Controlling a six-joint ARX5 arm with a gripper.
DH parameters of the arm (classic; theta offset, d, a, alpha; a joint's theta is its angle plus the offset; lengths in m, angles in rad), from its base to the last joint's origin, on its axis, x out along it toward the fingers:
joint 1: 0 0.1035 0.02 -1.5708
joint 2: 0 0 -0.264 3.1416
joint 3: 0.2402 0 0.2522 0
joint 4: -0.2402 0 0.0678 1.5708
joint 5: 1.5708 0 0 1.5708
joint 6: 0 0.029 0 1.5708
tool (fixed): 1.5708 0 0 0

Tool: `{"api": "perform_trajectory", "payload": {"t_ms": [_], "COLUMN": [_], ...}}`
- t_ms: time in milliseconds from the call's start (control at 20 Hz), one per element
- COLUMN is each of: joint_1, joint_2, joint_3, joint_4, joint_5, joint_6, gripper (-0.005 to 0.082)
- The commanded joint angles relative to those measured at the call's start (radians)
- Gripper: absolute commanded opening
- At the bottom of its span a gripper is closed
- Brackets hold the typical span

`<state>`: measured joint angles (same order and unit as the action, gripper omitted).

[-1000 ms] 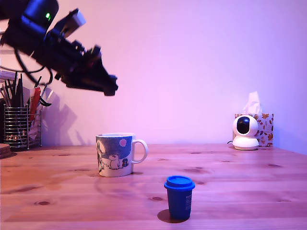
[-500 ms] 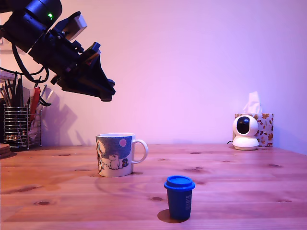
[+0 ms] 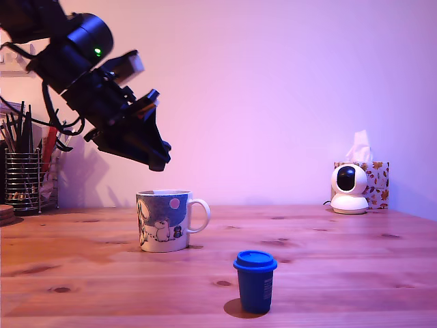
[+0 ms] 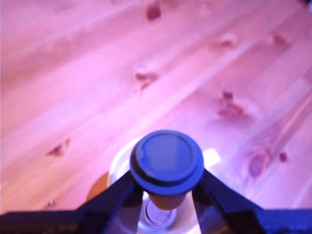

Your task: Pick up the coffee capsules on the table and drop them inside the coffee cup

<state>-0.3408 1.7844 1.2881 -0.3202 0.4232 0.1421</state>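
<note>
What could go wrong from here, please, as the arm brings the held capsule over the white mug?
The gripper pinches the brown-bodied, dark-lidded capsule only under its rim, so it could slip early. It sits above the white cartoon-printed ceramic mug, and an off-centre release could bounce it off the mug's rim. The blue plastic capsule stands alone nearby; a dropped pod could topple it.

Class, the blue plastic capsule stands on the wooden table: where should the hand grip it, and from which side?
Grip the blue plastic capsule on its tapered body just under the wider flat lid, coming down from above. It stands upright, apart from the white ceramic mug, and the overhanging lid should stop slipping. The hand holds the brown-bodied capsule likewise.
</note>
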Motion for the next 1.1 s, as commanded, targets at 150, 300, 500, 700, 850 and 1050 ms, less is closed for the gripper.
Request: {"api": "perform_trajectory", "payload": {"t_ms": [150, 300, 500, 700, 850, 1050], "joint_1": [-0.011, -0.017, -0.032, -0.035, -0.035, -0.035], "joint_2": [0.037, 0.051, 0.056, 0.056, 0.056, 0.056], "joint_3": [0.055, 0.076, 0.087, 0.087, 0.087, 0.087], "joint_4": [-0.080, -0.122, -0.132, -0.132, -0.155, -0.177], "joint_5": [-0.044, -0.047, -0.059, -0.085, -0.092, -0.104], "joint_6": [0.023, 0.023, 0.024, 0.025, 0.027, 0.055], "gripper": [0.0195, 0.0195, 0.0195, 0.0195, 0.0197, 0.0271]}}
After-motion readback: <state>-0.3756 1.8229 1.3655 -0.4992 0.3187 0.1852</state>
